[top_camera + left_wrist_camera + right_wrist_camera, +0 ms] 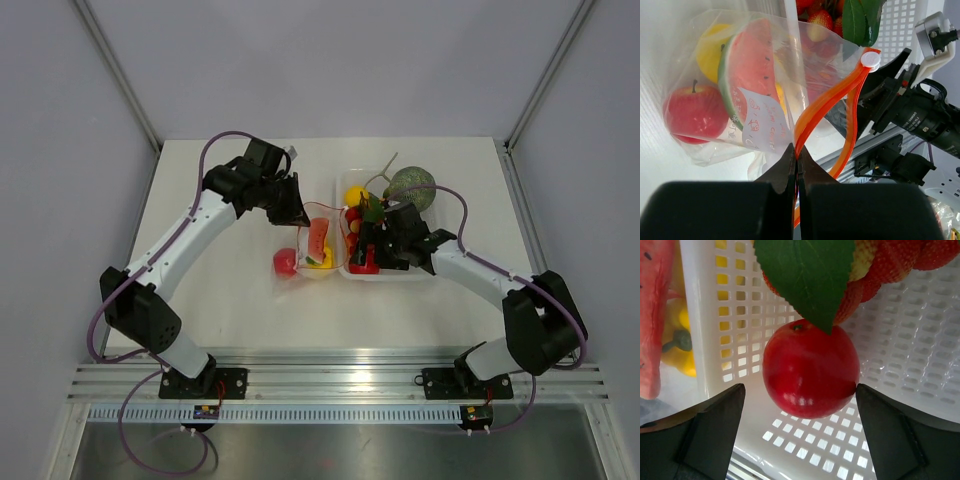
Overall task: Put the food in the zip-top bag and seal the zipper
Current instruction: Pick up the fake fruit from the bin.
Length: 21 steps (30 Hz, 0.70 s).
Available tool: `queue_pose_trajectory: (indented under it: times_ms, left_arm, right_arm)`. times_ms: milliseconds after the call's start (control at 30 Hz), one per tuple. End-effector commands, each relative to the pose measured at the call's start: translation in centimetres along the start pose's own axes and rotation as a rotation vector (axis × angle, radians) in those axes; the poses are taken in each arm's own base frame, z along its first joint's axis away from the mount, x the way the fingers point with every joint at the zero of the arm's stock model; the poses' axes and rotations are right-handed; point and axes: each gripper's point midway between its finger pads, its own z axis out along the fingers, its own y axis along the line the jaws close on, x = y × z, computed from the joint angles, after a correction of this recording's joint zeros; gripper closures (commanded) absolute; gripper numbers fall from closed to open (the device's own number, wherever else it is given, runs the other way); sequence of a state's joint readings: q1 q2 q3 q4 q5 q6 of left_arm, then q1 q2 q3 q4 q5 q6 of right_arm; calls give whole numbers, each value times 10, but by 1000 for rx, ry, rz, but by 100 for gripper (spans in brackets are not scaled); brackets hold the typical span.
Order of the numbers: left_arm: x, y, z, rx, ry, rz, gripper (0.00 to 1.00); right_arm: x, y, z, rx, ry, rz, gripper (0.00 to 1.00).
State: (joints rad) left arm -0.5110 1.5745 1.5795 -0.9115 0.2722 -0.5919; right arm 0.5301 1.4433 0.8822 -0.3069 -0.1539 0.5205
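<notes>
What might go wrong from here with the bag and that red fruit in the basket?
The left gripper pinches only the thin orange zipper strip; it could slip and the bag sag shut. The round glossy red fruit could squirt from the open right gripper as it closes, or the leaf may get caught.

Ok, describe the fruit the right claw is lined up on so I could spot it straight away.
Look in the white basket right of the clear bag. Between the fingers of the open right claw, under a green leaf, sits a round red apple. It is smooth and glossy, unlike the bumpy strawberries beside it.
</notes>
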Motion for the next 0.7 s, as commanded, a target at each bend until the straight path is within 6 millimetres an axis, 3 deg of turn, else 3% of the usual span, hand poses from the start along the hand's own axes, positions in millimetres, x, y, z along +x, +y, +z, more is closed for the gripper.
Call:
queue_pose_trajectory:
  times_ms: [0,367,500,667]
  left_arm:
    - [-7,-4,-11,23,-52,18,100]
    - [-4,-3,-4,30,-37,10,100]
    - [-2,-2,-4,29,-32,10,100]
    - [-2,0,-4,21,-34,10,100]
  right_arm:
    - [-8,14,8,-67,-20,-5,1]
    - [-24,-15,23,100,-79,-40,4]
    - [-25,-15,22,99,-89,-42,23]
    - [-35,-7,-7,85,-138,-63,46]
